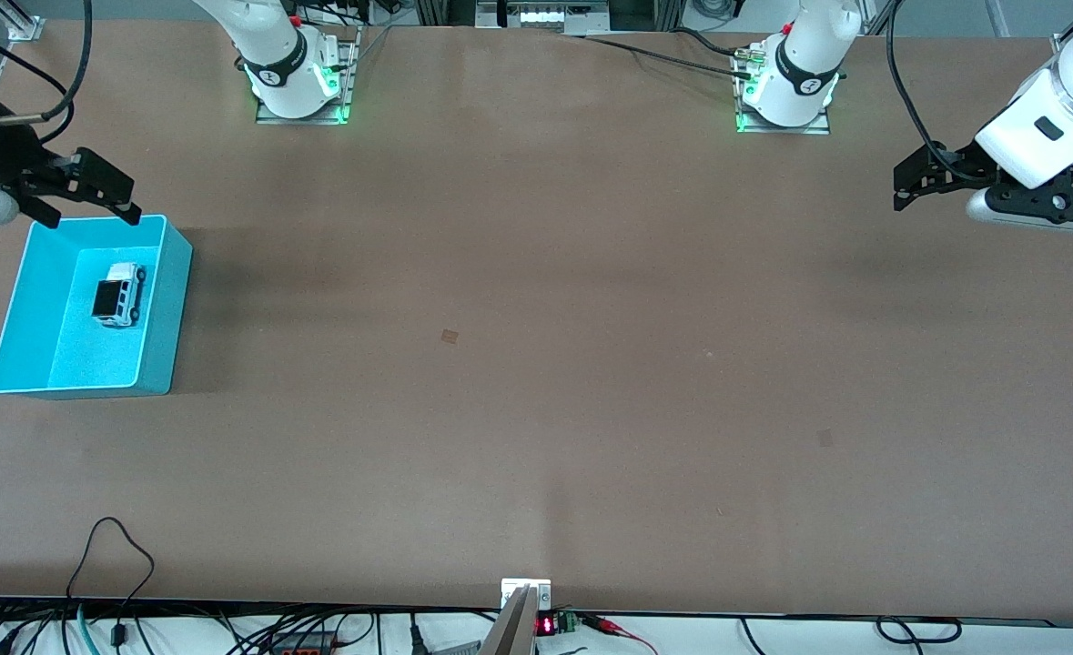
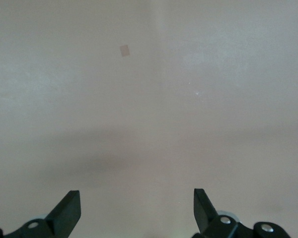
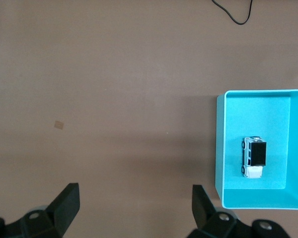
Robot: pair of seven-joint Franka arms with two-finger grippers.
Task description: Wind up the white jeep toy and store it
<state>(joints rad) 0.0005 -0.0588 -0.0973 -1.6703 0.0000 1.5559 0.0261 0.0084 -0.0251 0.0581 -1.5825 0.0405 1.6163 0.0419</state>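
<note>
White jeep toy (image 1: 119, 294): is lying loose in the turquoise bin (image 1: 165, 314) (right arm's end of the table). Right gripper (image 1: 90, 202): fingers spread, empty, hanging over the bin's 12 o'clock rim. Left gripper (image 1: 905, 185): fingers spread, empty, waiting over bare table (image 1: 536, 382).

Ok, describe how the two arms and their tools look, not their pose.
Both arms are glossy white with rounded shells, on metal base plates lit green. Black rings carrying a white mark circle the lower joints. Black cables run along both arms. The left tool and right tool are matte black with two angular, wedge-tipped fingers and silver screw heads; a grey rounded camera housing sits beside each.
</note>
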